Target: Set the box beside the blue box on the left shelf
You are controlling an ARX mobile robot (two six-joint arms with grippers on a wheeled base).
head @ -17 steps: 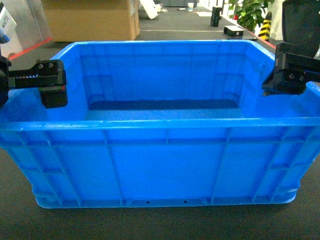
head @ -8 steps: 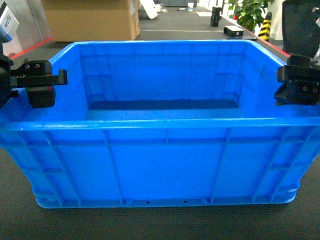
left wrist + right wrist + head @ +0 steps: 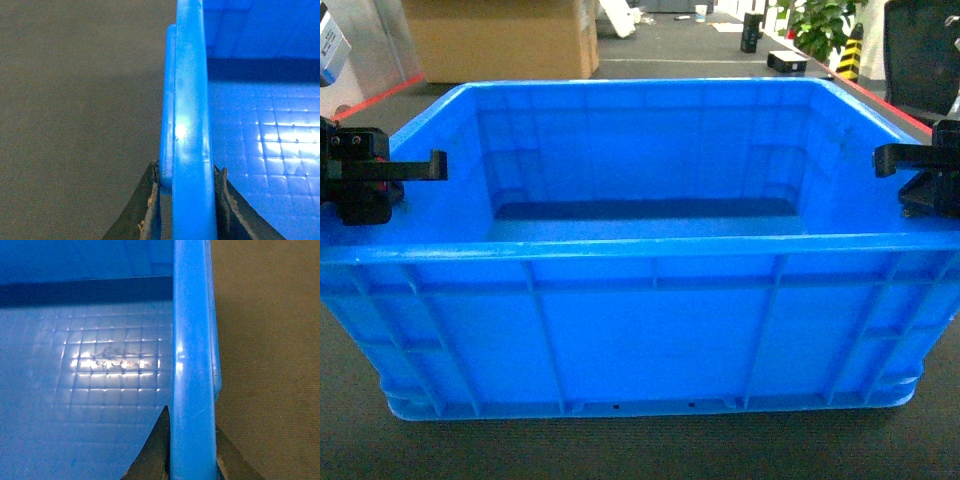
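- Clearly, the left gripper point(image 3: 186, 212) is seen closed on the left rim of the box point(image 3: 640, 300), one dark finger point(image 3: 145, 210) pressed against the outer face and the other against the inner face, with the rolled rim clamped between them.
- Likewise, the right gripper point(image 3: 192, 452) is clamped across the right rim, its two dark fingertips point(image 3: 155, 452) touching the blue plastic on either side.
- From the head view, the left gripper point(image 3: 365, 175) is found at the middle of the left wall and the right gripper point(image 3: 925, 175) at the middle of the right wall, each with a finger reaching over the rim.
- The box is placed directly before the robot on a dark carpeted floor point(image 3: 640, 450), its long ribbed wall facing the camera and its smooth interior open to view.
- Nothing is seen inside the box; a faint grid pattern is shown on its bottom in both wrist views.
- Whether the base is touching the floor or just above it cannot be told.
- Beyond the box, a large cardboard carton point(image 3: 500, 40) is seen at the upper left, and a green plant point(image 3: 820, 25) at the upper right.
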